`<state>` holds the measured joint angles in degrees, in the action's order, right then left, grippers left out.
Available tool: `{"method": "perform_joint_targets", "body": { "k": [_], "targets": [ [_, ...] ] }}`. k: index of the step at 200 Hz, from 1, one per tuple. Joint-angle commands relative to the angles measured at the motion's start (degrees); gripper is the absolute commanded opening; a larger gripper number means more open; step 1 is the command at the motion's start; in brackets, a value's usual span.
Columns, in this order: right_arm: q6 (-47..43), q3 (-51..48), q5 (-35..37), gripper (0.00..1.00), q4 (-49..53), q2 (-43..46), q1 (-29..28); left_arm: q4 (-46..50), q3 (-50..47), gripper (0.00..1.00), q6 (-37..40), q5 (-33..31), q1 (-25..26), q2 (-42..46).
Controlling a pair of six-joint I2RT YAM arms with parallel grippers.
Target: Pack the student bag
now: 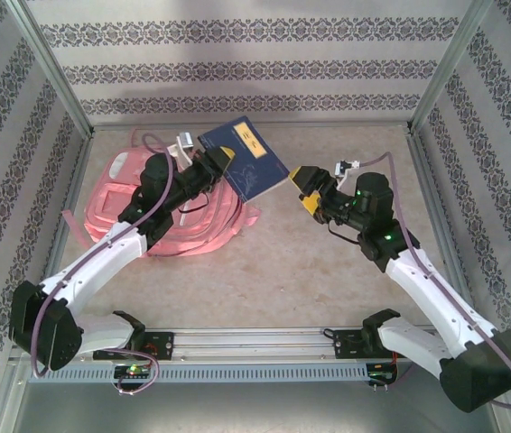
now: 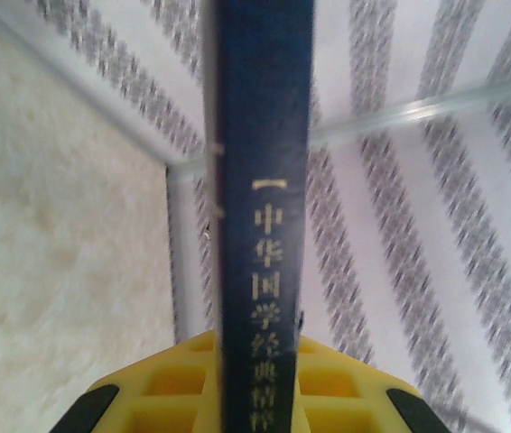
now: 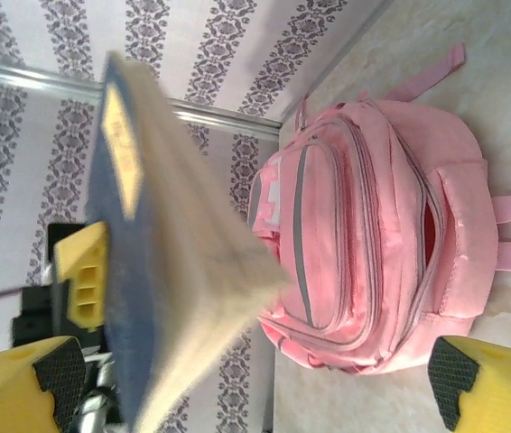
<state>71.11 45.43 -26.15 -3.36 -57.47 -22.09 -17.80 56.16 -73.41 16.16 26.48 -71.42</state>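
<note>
Top view: backpack [image 1: 102, 203] lies on table [image 1: 328, 271], far left. Left gripper [image 1: 219, 162] is clamped on blue book [image 1: 246, 158] over backpack's right edge. Right gripper [image 1: 302, 188] is right of backpack, jaws apart.
Left wrist: jaws pinch book's spine.
Right wrist: jaws wide apart, empty; book left of backpack.

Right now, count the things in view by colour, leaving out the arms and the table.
Pink: 1, the student bag
Blue: 1, the book, gripped by the left gripper
Total: 2
</note>
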Motion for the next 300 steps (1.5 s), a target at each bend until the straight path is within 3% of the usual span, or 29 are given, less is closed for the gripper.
{"method": "perform_joint_targets", "body": {
  "k": [1,62,113,152,185,221,231,237,250,258,264,278,300],
  "targets": [
    [8.2,0.1,2.0,0.98,-11.7,-3.8,-2.5,-8.5,1.1,0.00,-5.6,-11.8,0.4,0.8],
    [6.8,5.6,3.3,0.98,-23.1,-11.1,-11.0,-11.0,-1.5,0.00,-10.5,-14.5,1.6,0.5],
    [8.4,5.7,5.9,0.94,-27.3,-14.7,-12.8,-9.0,-2.8,0.00,-11.8,-15.5,2.1,1.4],
    [10.6,9.2,6.3,0.86,-30.8,-20.5,-12.4,-10.9,-3.0,0.00,-11.9,-14.4,4.2,0.1],
    [12.2,11.9,6.4,0.62,-33.0,-24.3,-11.4,-9.6,-3.9,0.00,-11.2,-14.9,4.8,1.1],
    [10.4,12.6,7.1,0.11,-30.0,-24.4,-11.3,-6.9,-4.5,0.00,-10.2,-14.7,4.8,2.3],
    [9.8,12.1,7.6,0.01,-28.9,-23.9,-11.2,-6.1,-4.7,0.00,-9.9,-14.1,4.8,2.3],
    [9.7,11.8,7.6,0.00,-28.2,-23.6,-10.9,-5.0,-4.7,0.00,-9.7,-13.7,4.8,2.6],
    [9.0,11.4,6.8,0.00,-26.7,-23.0,-9.9,-0.6,-4.5,0.19,-8.7,-13.0,4.6,3.6],
    [8.1,11.4,5.8,0.00,-24.0,-22.3,-8.8,2.7,-3.9,0.48,-6.3,-11.3,3.8,4.4],
    [7.0,11.4,5.1,0.00,-21.2,-21.6,-8.0,6.3,-2.8,0.59,-3.4,-9.0,2.6,4.8],
    [3.5,11.3,3.2,0.00,-14.4,-19.5,-5.7,18.9,1.2,0.69,5.5,-5.3,0.2,5.1],
    [-2.1,10.8,-2.3,0.00,-8.6,-16.5,-2.8,39.1,8.3,0.74,19.0,-3.9,-4.0,2.6]
  ]
}}
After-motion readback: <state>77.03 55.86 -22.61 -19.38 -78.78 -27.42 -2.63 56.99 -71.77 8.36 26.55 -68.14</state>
